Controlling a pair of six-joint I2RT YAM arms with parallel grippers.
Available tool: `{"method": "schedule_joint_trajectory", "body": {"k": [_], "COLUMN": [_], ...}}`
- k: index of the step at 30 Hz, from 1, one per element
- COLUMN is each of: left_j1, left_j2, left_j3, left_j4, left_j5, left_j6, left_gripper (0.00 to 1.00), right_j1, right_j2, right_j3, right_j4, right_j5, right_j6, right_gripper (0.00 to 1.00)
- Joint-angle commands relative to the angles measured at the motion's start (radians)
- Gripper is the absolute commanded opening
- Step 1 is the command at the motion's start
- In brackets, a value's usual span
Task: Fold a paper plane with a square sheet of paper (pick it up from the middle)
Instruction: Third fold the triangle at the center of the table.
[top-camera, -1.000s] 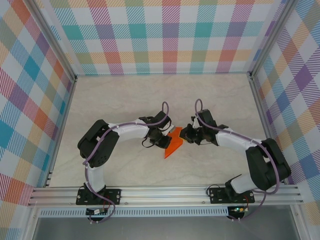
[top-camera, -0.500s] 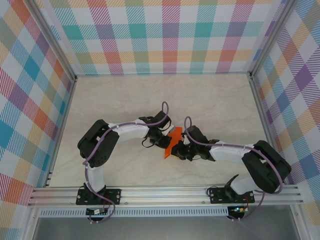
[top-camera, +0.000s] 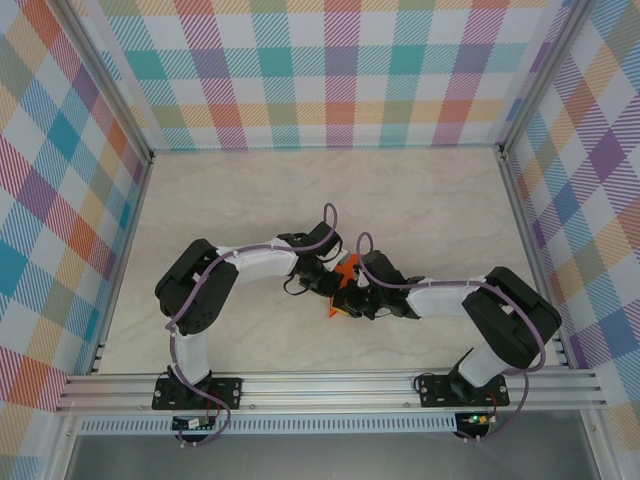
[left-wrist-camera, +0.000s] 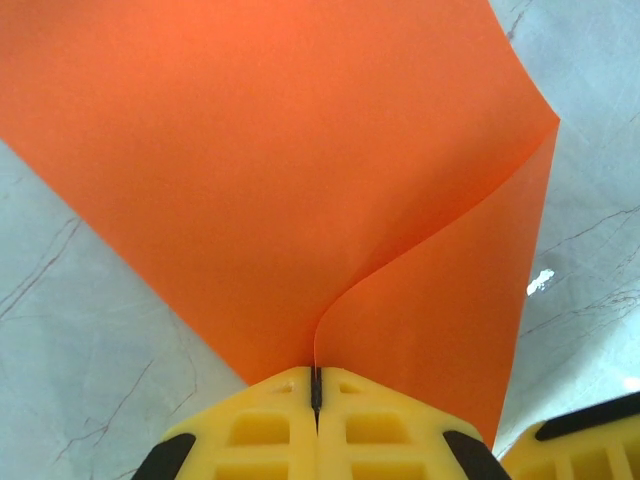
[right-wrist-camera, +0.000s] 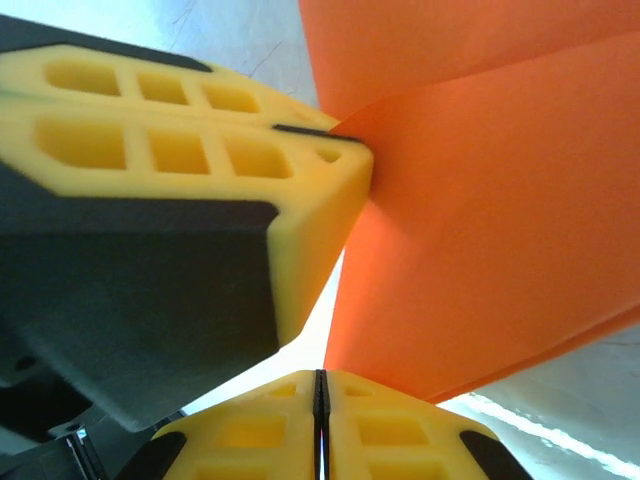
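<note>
The orange paper (top-camera: 347, 270) is folded and lying on the table near the middle. In the left wrist view its two layers (left-wrist-camera: 300, 150) curve together into my left gripper (left-wrist-camera: 315, 372), which is shut on the paper's edge. My right gripper (right-wrist-camera: 320, 375) is slightly open, and its tips sit right at the paper's lower corner (right-wrist-camera: 480, 230); no paper shows between its pads. The left gripper's yellow fingers (right-wrist-camera: 300, 190) are close in front of the right wrist camera. From above, both grippers (top-camera: 325, 283) (top-camera: 350, 298) meet at the paper and hide most of it.
The marble-patterned table (top-camera: 250, 190) is boxed in by plaid walls (top-camera: 330, 70) and aluminium rails (top-camera: 330, 385) at the near edge. Both arms reach inward, their elbows (top-camera: 195, 290) (top-camera: 510, 315) out to the sides.
My right gripper swung from the paper's right side down and left, to the paper's lower part close against the left gripper. The left gripper kept its hold and place.
</note>
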Motion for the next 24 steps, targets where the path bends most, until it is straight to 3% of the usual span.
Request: {"method": "schedule_joint_trajectory", "body": {"k": [1, 7, 13, 24], "left_j1": [0.005, 0.005, 0.006, 0.005], "left_j2": [0.036, 0.040, 0.039, 0.042], "left_j3": [-0.017, -0.018, -0.025, -0.012], "left_j4": [-0.021, -0.025, -0.020, -0.032], "left_j5": [0.002, 0.002, 0.002, 0.004], "left_j6": [-0.005, -0.003, -0.004, -0.001], "left_gripper": [0.00, 0.00, 0.00, 0.00], "right_j1": [0.008, 0.012, 0.014, 0.047], "right_j2": [0.041, 0.088, 0.009, 0.028], "right_j3": [0.013, -0.005, 0.008, -0.003], "right_j4": [0.013, 0.016, -0.064, 0.044], "right_j5": [0.020, 0.022, 0.048, 0.011], "right_j6": [0.003, 0.001, -0.023, 0.020], "right_gripper": [0.10, 0.09, 0.10, 0.11]}}
